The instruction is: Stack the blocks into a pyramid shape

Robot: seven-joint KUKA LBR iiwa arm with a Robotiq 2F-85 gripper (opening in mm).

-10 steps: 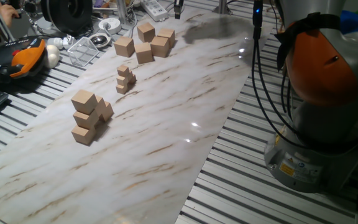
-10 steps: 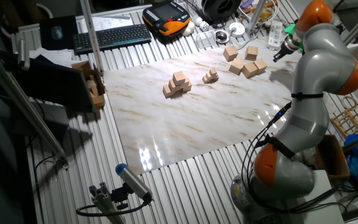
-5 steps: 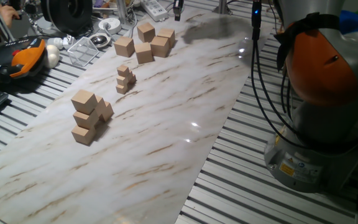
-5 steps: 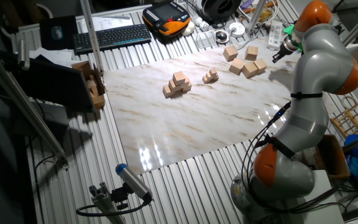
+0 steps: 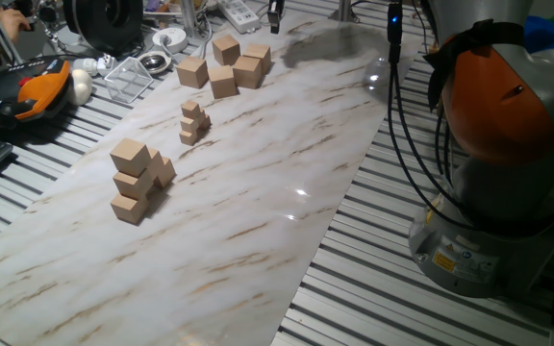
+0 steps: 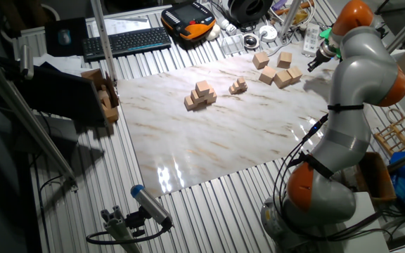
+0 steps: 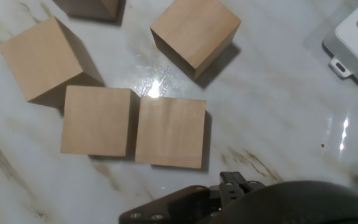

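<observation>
The gripper hangs above the far corner of the marble board, with its jaws closed. In the hand view, only the dark gripper body shows at the bottom edge, and the loose blocks lie just ahead of it. Taking the pair of touching blocks as the landmark: these 2 sit side by side nearest the gripper, a 3rd block is just beside the pair's left end, and a 4th stands apart behind its right-hand block. A white plastic device lies well to the right. Being cubes, the blocks have no long axis to match. A finished-looking stepped pile and a smaller pile of little cubes stand well away from the pair, toward the board's middle. The right-hand block of the pair looks nearest for a grasp.
</observation>
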